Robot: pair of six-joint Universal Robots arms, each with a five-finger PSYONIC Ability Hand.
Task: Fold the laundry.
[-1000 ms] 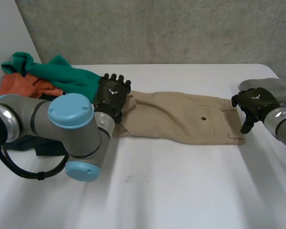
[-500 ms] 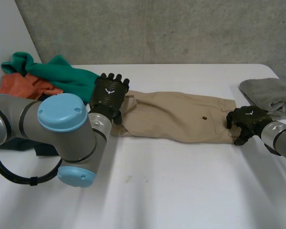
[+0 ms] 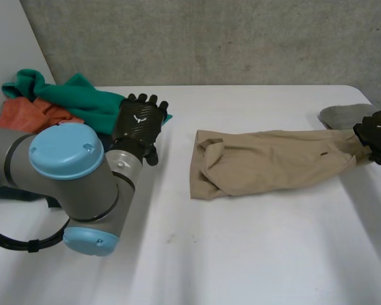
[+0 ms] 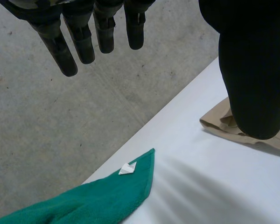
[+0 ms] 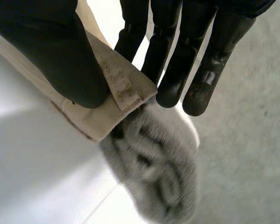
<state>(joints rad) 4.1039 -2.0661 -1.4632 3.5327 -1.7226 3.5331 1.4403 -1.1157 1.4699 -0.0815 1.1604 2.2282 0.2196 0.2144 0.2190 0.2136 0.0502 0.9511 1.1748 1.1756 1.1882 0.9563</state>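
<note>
The khaki trousers [image 3: 267, 162] lay stretched across the white counter [image 3: 241, 254]. One end was bunched and folded over near the counter's middle, and the other was drawn out to the right hand [image 3: 378, 130] at the counter's right edge. In the right wrist view, that hand had a stitched edge of the trousers clamped between its thumb and its fingers [image 5: 170, 56], the thumb pressed on top of the cloth and the fingers running straight behind it. A grey towel [image 5: 158, 172] sat just beyond those fingertips, close against the held edge. The left hand [image 3: 138, 122] was well apart from the trousers, over the end of a green cloth [image 3: 82, 98]. Its fingers [image 4: 79, 37] were straight, a little apart, and held nothing. A small white label [image 4: 127, 169] showed near a corner of the green cloth. An orange cloth [image 3: 32, 114] lay against the green one at the far left of the counter, behind the left arm [image 3: 63, 159]
</note>
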